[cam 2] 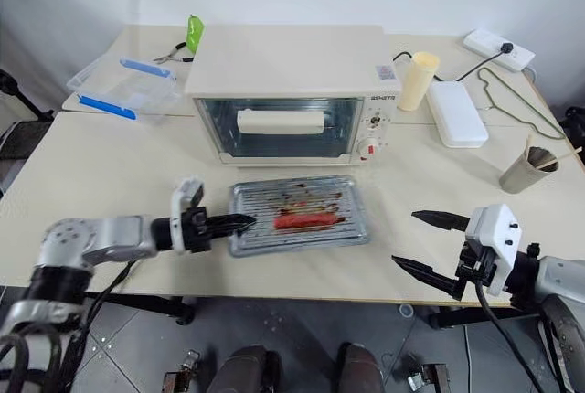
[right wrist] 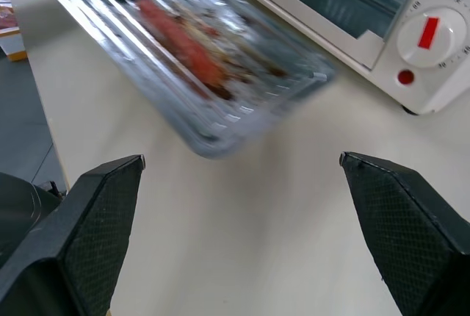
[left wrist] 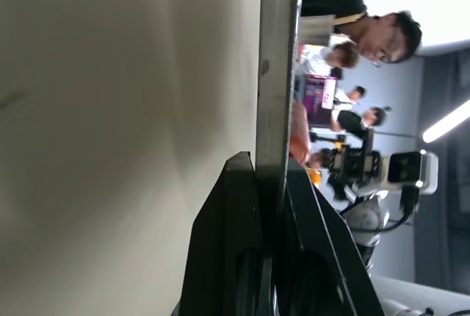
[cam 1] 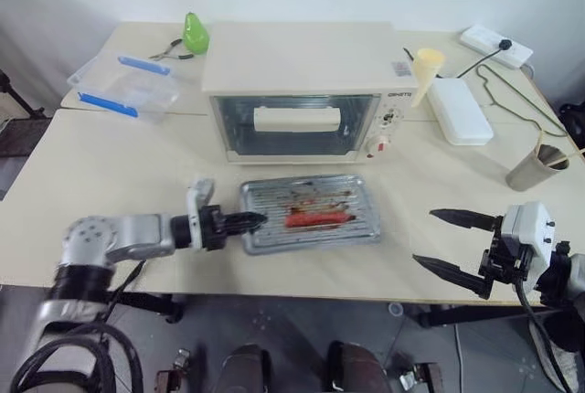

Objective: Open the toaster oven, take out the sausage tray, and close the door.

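Toaster oven: You see the cream-white toaster oven (cam 1: 302,91) standing at the back of the table (cam 1: 110,183), its control panel on the robot's right side.
Door: The door (cam 1: 292,123) looks shut, upright against the front, with its cream bar handle (cam 1: 297,120) across the glass.
Sausage tray: The sausage tray (cam 1: 311,213) is held just above the table just in front of the oven, a red sausage (cam 1: 317,219) lying near its middle among brown streaks.
Left gripper: Your left gripper (cam 1: 256,220) reaches in from the left with its fingers pressed together on the tray's left rim; the left wrist view shows the thin metal edge pinched between them.
Right gripper: Your right gripper (cam 1: 457,244) hangs near the table's front edge, well to the right of the tray, its fingers spread wide and holding nothing.
Surroundings: A clear box with blue clips (cam 1: 123,87) sits at the far left, a flat white box (cam 1: 460,111) to the oven's right, and a metal cup (cam 1: 535,169) beyond it.
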Robot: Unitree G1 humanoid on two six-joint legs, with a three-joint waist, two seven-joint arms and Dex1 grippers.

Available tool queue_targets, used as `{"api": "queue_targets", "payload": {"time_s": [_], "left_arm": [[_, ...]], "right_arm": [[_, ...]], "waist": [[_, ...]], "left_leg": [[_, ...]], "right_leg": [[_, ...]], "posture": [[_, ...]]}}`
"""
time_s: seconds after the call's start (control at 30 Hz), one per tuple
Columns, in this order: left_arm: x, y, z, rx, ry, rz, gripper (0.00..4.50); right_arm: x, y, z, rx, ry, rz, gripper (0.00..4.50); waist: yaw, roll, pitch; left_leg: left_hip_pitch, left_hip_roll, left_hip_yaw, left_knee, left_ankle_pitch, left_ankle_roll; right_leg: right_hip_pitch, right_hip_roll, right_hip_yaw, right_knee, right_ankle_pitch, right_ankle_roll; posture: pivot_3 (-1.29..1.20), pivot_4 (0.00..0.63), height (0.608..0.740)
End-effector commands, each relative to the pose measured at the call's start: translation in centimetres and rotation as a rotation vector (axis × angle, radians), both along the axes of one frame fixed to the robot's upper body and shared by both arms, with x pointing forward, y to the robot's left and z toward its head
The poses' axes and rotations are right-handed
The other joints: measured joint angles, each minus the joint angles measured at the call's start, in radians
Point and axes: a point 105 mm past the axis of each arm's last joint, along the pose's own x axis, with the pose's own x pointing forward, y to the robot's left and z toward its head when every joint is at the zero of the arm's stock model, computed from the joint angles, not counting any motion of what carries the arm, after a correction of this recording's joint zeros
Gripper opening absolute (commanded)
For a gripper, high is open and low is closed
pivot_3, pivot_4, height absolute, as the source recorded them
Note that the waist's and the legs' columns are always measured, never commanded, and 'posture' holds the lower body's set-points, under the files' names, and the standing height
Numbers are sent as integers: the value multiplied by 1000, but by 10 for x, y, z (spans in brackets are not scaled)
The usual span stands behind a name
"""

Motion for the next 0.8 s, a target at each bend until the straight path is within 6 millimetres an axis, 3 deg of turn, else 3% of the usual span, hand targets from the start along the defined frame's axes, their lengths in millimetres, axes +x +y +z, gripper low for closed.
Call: {"api": "queue_targets", "payload": {"time_s": [0.03, 0.13, 0.47, 0.6, 0.63, 0.77, 0.8], "left_arm": [[3, -7, -3, 28, 10, -39, 0], [4, -10, -9, 80, 15, -57, 0], [5, -14, 6, 93, -97, -95, 2920], [2, 13, 9, 197, -174, -38, 4103], [-2, 31, 12, 214, -184, -7, 4413], [-13, 60, 17, 257, -217, 12, 4485], [-7, 84, 21, 308, -366, 95, 4485]], "right_arm": [[-7, 2, 10, 15, -47, -17, 4457], [-9, 3, 11, 17, -50, -25, 4457], [-11, 6, 10, 21, -59, -50, 4500], [-11, 7, 9, 10, -55, -34, 4500], [-11, 6, 8, 1, -50, -21, 4500], [-8, 4, 6, -15, -34, -3, 4500], [-7, 3, 6, -30, -26, 24, 4500]], "waist": [[-4, 0, 0], [-15, 0, 0], [-15, 0, 0], [-18, 0, 0], [-21, 0, 0], [-30, 0, 0], [-28, 0, 0]], "left_leg": [[1, 0, 0, -1, 0, 0], [1, 1, 1, -2, 0, -1], [1, 1, 1, -1, 1, -1], [1, 1, 0, -1, 1, -1], [1, 1, 0, -2, 1, -1], [2, 2, 0, -4, 1, -2], [2, 2, 1, -4, 1, -2]], "right_leg": [[0, 0, 0, 0, 0, 0], [0, 1, 0, 0, 0, 0], [0, 1, 1, 0, 0, 0], [-1, 1, 1, 1, 0, 0], [-1, 1, 1, 1, 0, 0], [-2, 2, 1, 2, 0, 0], [-3, 2, 1, 2, 0, 0]], "posture": [[0, 150, 740], [0, 150, 740], [0, 150, 740], [0, 150, 740], [0, 150, 740], [0, 150, 740], [0, 150, 740]]}}
